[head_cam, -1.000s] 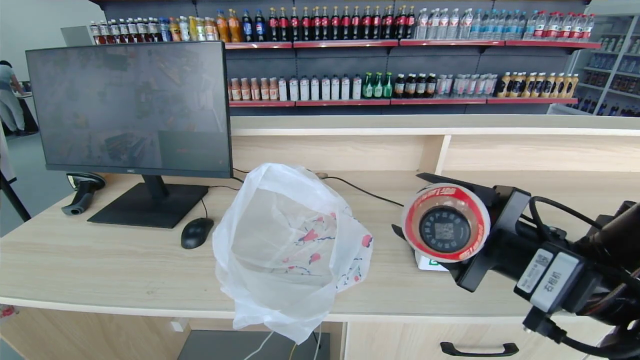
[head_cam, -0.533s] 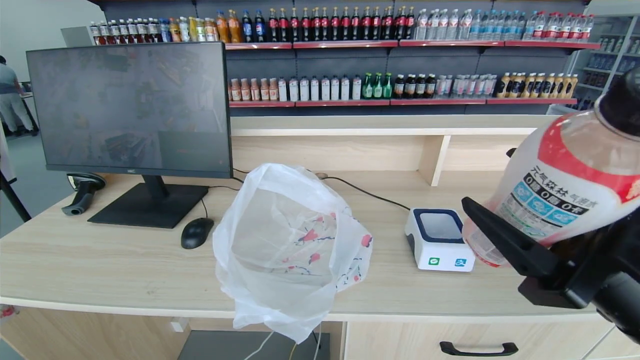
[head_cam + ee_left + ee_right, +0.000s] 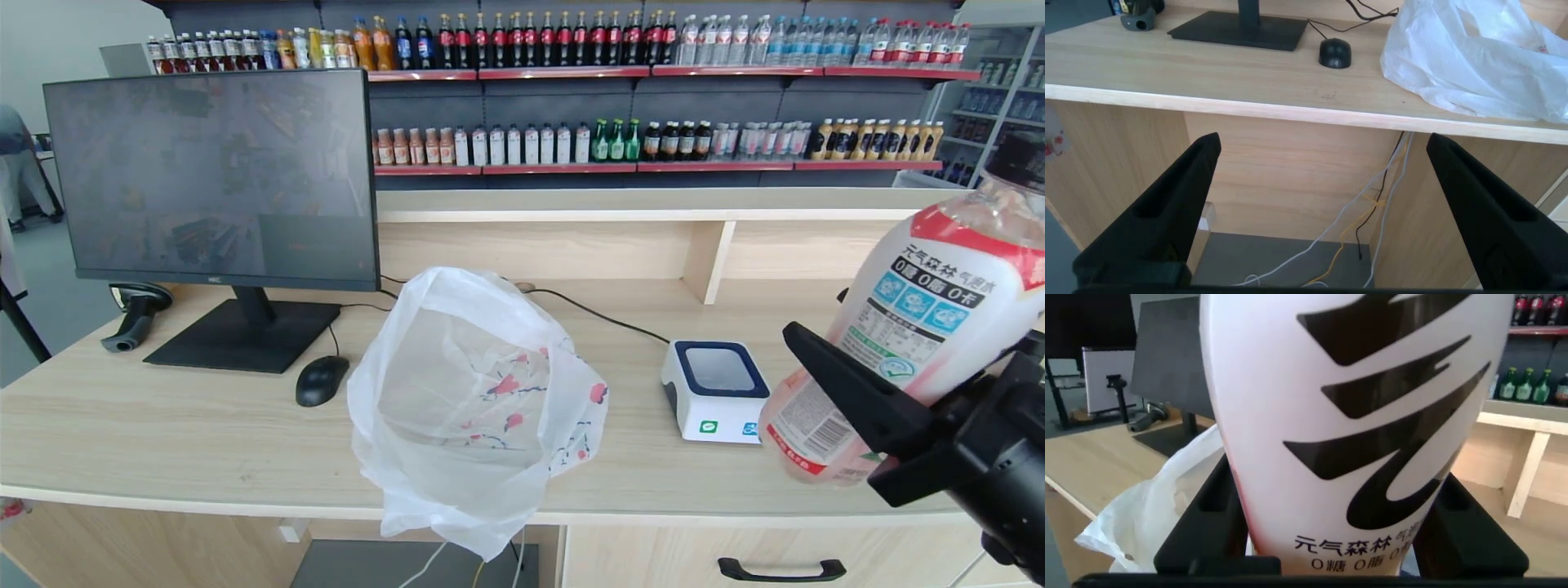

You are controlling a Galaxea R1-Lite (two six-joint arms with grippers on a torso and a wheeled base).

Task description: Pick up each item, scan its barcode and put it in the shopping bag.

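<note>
- While the right jaws clamp a drink bottle (image 3: 922,318) at the right of the frame, it tilts, its base just beside the scanner (image 3: 715,390).
- The shopping bag (image 3: 473,408) stands open mid-frame on the table (image 3: 163,433).
- The left jaws gape apart, facing the table's front edge.

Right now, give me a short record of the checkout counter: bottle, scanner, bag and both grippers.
scanner: on the counter, window up, nothing over it
bottle: tilted, cap up, base low beside the scanner's right side
bag: on the counter left of the scanner, just behind the front edge
right gripper: shut on the bottle
left gripper: open, empty, facing the counter's edge
</note>
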